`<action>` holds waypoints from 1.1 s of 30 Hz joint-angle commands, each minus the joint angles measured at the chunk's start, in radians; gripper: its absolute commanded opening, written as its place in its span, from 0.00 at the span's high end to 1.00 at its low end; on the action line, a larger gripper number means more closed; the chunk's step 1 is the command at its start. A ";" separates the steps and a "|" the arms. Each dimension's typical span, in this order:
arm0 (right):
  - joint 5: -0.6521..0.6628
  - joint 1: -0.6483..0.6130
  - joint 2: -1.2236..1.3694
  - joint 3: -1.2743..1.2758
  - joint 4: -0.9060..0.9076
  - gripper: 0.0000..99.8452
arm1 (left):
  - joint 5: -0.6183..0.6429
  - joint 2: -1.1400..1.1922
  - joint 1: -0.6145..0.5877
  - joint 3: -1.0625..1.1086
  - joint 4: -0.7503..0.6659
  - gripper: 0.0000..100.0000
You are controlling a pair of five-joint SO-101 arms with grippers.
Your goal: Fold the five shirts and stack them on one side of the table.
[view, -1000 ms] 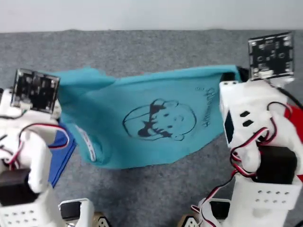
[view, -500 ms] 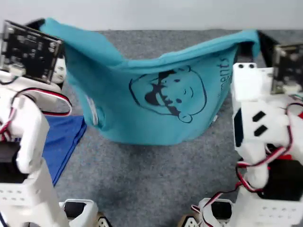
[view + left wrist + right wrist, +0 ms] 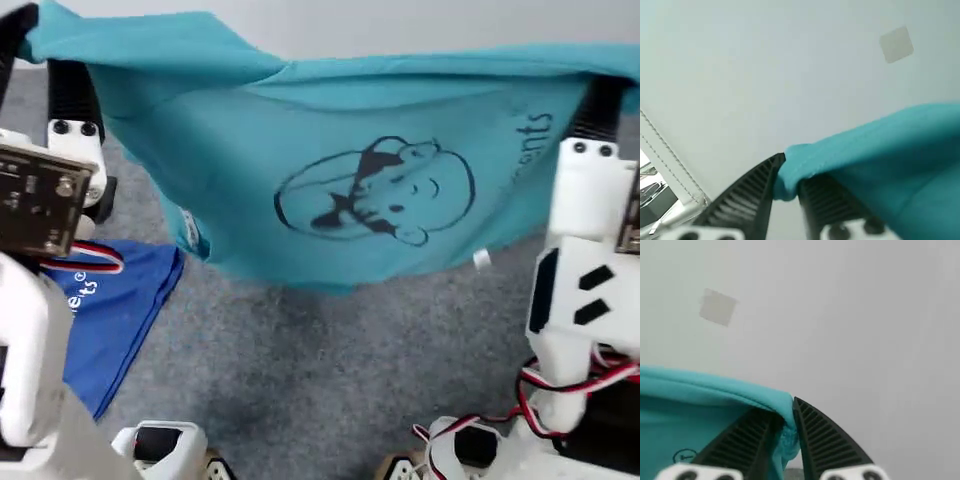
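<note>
Above the table (image 3: 330, 400) hangs the shirt (image 3: 250, 130), spread sideways. Its top corners sit clamped in the left claw (image 3: 787, 172) and right claw (image 3: 789, 415).

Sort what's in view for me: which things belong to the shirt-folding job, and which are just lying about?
Job: teal shirt, held up in the air, one end pinched in the left gripper, the other in the right gripper; blue shirt, lying below on the left arm's side.
Just there: grey table; pale square patch on the white surface behind.
</note>
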 commanded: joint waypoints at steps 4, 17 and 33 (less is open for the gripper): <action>0.006 0.028 -0.002 -0.035 -0.019 0.99 | -0.009 0.034 0.006 -0.010 -0.009 0.99; 0.012 0.030 -0.010 0.002 -0.012 0.99 | 0.037 0.054 0.005 -0.071 -0.002 0.99; 0.060 0.030 -0.294 0.003 0.294 0.99 | -0.063 -0.104 0.000 -0.318 0.210 0.99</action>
